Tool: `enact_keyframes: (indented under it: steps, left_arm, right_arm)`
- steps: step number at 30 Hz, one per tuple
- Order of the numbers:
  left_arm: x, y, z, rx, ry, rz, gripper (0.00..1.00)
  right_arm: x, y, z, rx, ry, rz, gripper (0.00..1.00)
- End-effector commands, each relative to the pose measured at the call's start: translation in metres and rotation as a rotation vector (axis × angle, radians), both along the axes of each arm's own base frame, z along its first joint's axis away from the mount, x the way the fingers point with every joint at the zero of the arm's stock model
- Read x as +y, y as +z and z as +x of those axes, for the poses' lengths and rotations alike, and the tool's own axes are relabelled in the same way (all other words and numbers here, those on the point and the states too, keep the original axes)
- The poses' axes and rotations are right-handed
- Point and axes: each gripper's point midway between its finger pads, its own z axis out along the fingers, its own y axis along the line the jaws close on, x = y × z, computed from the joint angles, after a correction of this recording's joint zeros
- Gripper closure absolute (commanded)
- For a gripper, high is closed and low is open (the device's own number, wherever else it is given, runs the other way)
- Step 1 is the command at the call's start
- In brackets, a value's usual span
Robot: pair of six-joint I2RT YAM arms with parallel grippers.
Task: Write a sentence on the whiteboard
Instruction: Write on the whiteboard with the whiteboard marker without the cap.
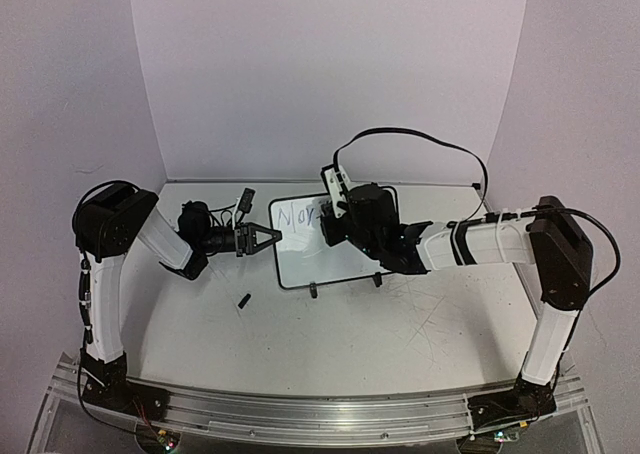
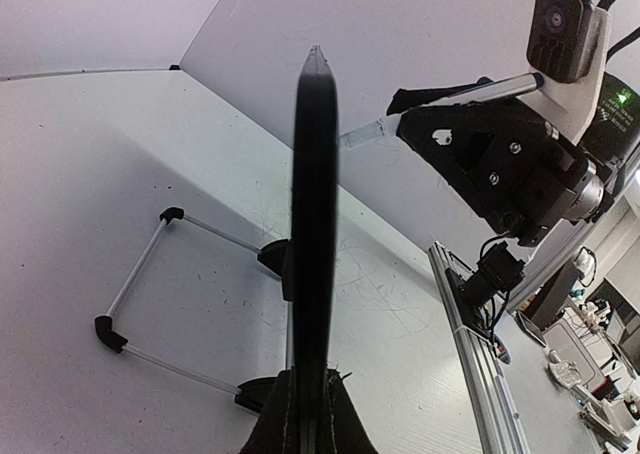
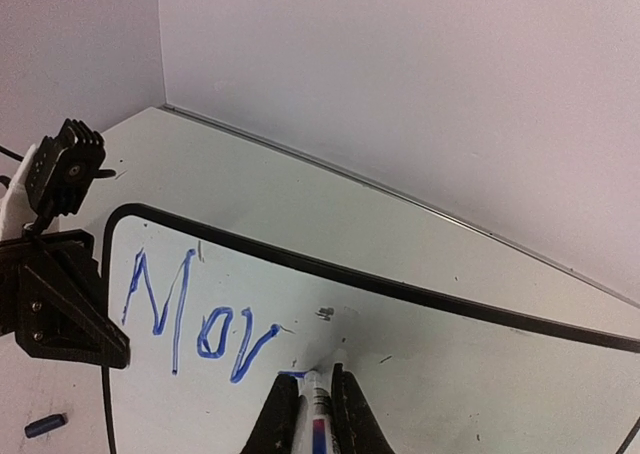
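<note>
1. The left fingers (image 1: 268, 236) pinch the frame at the 9 o'clock edge of the whiteboard (image 1: 345, 259). If that hold slips under pen pressure, I judge the board could swivel or rock on its wire stand (image 2: 108, 334).
2. A loose marker cap (image 1: 243, 300) lies on the table (image 1: 400, 334) at the board's 7 o'clock, apart from it.
3. The board stands propped mid-table. The sentence (image 3: 190, 314) reads only "Mov", in blue near its 10 o'clock corner.
4. The right fingers (image 3: 280, 429) are clamped on the marker (image 3: 316, 414), its tip on the board at 3 o'clock of the "v". Pushing too hard could shove the board back and skew the stroke.
5. There is bare board toward 3 and 6 o'clock. The frame runs close above the letters at 12 o'clock, with the back wall just beyond.
</note>
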Motion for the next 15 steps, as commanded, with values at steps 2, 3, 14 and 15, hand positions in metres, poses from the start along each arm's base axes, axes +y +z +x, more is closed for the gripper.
enact_keyframes:
  steps: [2,3,14,15]
  left_arm:
    - [0.000,0.013,-0.006,-0.026,-0.033,-0.009,1.00]
    - [0.000,0.013,-0.006,-0.026,-0.032,-0.009,1.00]
    - [0.000,0.013,-0.006,-0.027,-0.032,-0.009,1.00]
    - [0.000,0.013,-0.006,-0.027,-0.033,-0.009,1.00]
  right_arm:
    - [-0.006,0.030,0.018,-0.068,-0.062,0.039,1.00]
    - [-0.005,0.031,0.019,-0.072,-0.061,0.040,1.00]
    - [0.009,0.017,0.018,-0.030,-0.010,0.041,1.00]
    - [0.010,0.014,0.017,-0.023,-0.005,0.040,1.00]
